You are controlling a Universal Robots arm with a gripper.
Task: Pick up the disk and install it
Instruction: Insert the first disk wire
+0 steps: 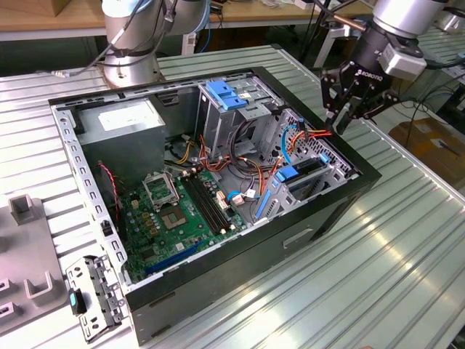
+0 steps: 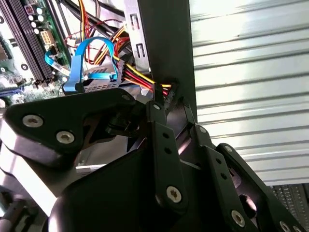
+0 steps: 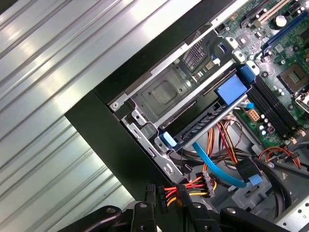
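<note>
Table: a ribbed silver metal table (image 1: 407, 240) carries the whole job, and its flat top gives the arm free reach from above.
Case: a black open computer case (image 1: 240, 276) lies on its side with the panel off, so its bays face upward.
Board: a green motherboard (image 1: 182, 218) covers the case floor.
Box: a grey metal box (image 1: 120, 120) sits in the far corner. Its white sticker carries print too small to read.
Cage: a silver metal drive cage (image 3: 166, 92) stands against the case wall nearest the arm.
Disk: the flat silver-metal hard drive in its blue plastic bracket (image 3: 203, 120) sits edge-on in the cage. The blue handle (image 3: 231, 89) faces the board. I judge it seated. Its label side is hidden within the cage.
Claw: the black gripper (image 1: 341, 123) hangs over the case wall beside the cage, jaws a narrow way apart, with no disk in them.
Wires: red, yellow and black power leads (image 3: 193, 186) and a flat blue data cable (image 3: 212, 164) lie loose by the cage. Whether the claw touches them I cannot tell.
Writing: white lettering marks the gripper body.
</note>
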